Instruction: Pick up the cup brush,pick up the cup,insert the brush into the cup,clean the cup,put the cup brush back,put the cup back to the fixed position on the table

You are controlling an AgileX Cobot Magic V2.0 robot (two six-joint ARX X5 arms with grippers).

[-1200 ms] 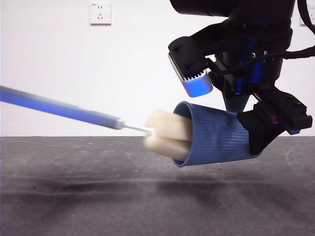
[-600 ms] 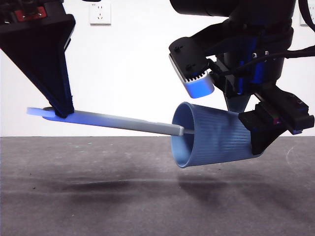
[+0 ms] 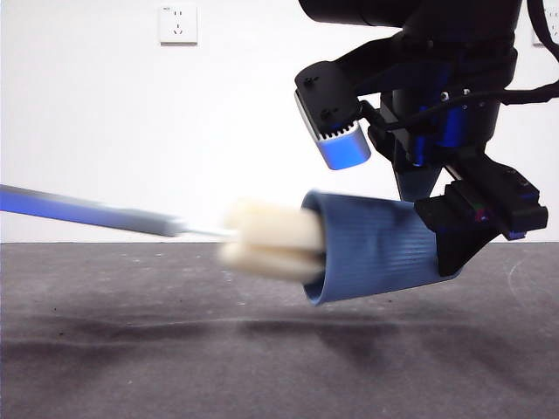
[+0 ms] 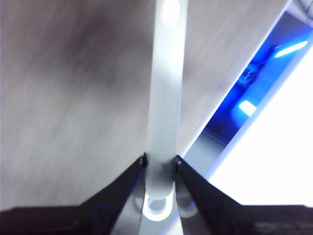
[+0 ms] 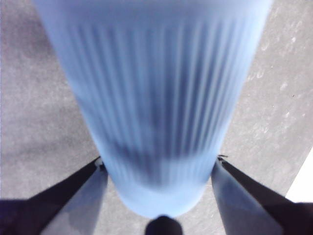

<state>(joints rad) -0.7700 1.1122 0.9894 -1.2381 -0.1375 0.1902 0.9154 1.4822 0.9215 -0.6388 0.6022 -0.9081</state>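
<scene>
Cup brush (image 3: 262, 240) sponge at cup (image 3: 371, 246) mouth, both held aloft

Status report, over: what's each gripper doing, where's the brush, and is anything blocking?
Left gripper shut on brush handle. Right gripper shut on cup, tipped sideways above table. Sponge head mostly outside cup mouth. Nothing in the way.

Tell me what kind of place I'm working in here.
Probably a lab or test room, not a kitchen: a bare dark grey table, a plain white wall with two power sockets, and nothing about but the brush and the blue cup.
</scene>
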